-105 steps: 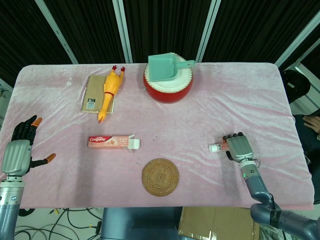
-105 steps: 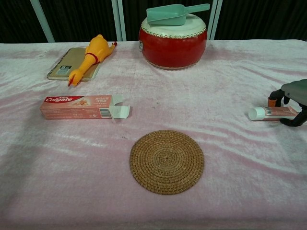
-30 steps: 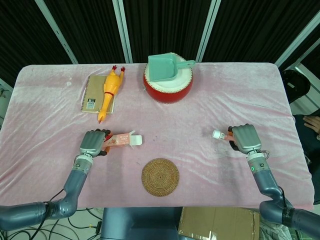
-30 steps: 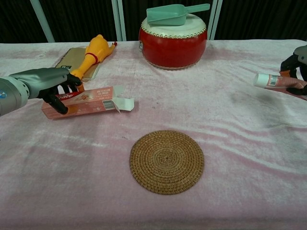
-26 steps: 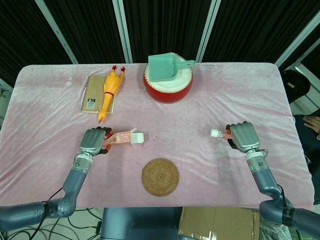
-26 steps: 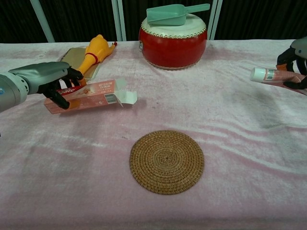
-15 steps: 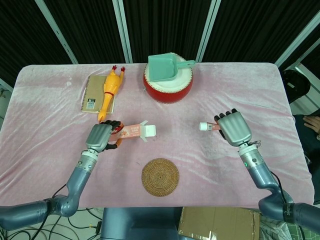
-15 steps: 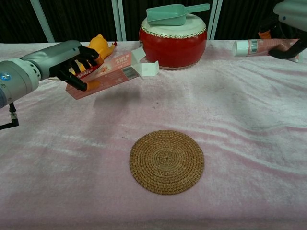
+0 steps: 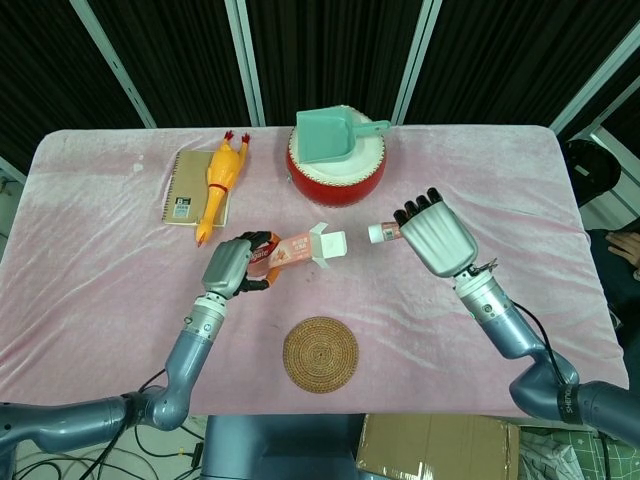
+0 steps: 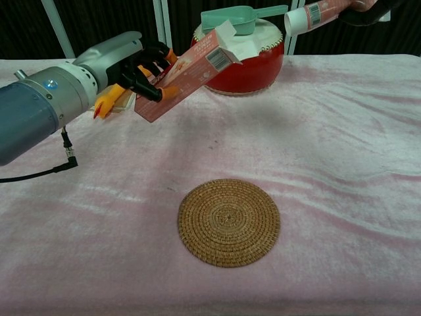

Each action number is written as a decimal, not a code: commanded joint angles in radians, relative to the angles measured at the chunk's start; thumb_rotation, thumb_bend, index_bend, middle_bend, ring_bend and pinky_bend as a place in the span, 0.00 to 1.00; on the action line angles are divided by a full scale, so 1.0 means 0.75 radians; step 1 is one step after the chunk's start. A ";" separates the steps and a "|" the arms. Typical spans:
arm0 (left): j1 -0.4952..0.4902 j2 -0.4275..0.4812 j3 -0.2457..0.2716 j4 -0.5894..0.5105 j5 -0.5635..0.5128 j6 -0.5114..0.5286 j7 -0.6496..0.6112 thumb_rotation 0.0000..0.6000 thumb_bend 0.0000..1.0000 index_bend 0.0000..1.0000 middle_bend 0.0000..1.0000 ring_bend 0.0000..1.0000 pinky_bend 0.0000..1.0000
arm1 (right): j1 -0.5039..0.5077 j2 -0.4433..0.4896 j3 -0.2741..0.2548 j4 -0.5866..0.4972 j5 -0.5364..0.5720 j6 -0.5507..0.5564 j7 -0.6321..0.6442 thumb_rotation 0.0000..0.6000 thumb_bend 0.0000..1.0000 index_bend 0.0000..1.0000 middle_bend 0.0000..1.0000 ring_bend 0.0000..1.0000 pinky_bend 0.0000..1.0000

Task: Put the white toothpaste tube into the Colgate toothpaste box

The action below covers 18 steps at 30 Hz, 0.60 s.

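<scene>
Since a second ago I've lifted the toothpaste tube (image 9: pixel 381 232) and Colgate box (image 9: pixel 300 247) off the tabletop (image 9: pixel 560 200) and brought them together; cap nearly faces the open flaps. My right hand (image 9: pixel 432 236) grips the tube, left hand (image 9: pixel 233 267) clamps the box. Poor alignment could catch the cap on a flap.

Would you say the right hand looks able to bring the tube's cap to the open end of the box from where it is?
Probably yes: the right hand holds the tube cap-first toward the box held up by the left hand, and nothing sits between them.
</scene>
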 commanded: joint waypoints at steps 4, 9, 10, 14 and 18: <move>-0.030 -0.032 -0.026 0.000 -0.021 0.003 0.008 1.00 0.43 0.40 0.34 0.27 0.39 | 0.023 -0.001 0.011 0.013 -0.045 0.022 -0.020 1.00 0.39 0.65 0.59 0.56 0.48; -0.054 -0.051 -0.043 -0.002 -0.046 0.001 0.026 1.00 0.43 0.40 0.34 0.27 0.39 | 0.036 0.000 0.017 0.018 -0.071 0.037 -0.023 1.00 0.39 0.65 0.59 0.56 0.48; -0.057 -0.053 -0.045 -0.003 -0.051 0.000 0.032 1.00 0.43 0.40 0.34 0.27 0.39 | 0.037 0.000 0.017 0.018 -0.075 0.040 -0.022 1.00 0.39 0.65 0.59 0.56 0.48; -0.072 -0.059 -0.055 -0.011 -0.074 0.002 0.055 1.00 0.43 0.40 0.34 0.27 0.39 | 0.048 0.006 0.013 0.019 -0.109 0.047 -0.018 1.00 0.39 0.65 0.59 0.56 0.48; -0.082 -0.061 -0.065 -0.030 -0.102 0.005 0.075 1.00 0.43 0.39 0.34 0.27 0.39 | 0.055 0.012 0.000 0.024 -0.140 0.045 -0.006 1.00 0.39 0.65 0.58 0.56 0.48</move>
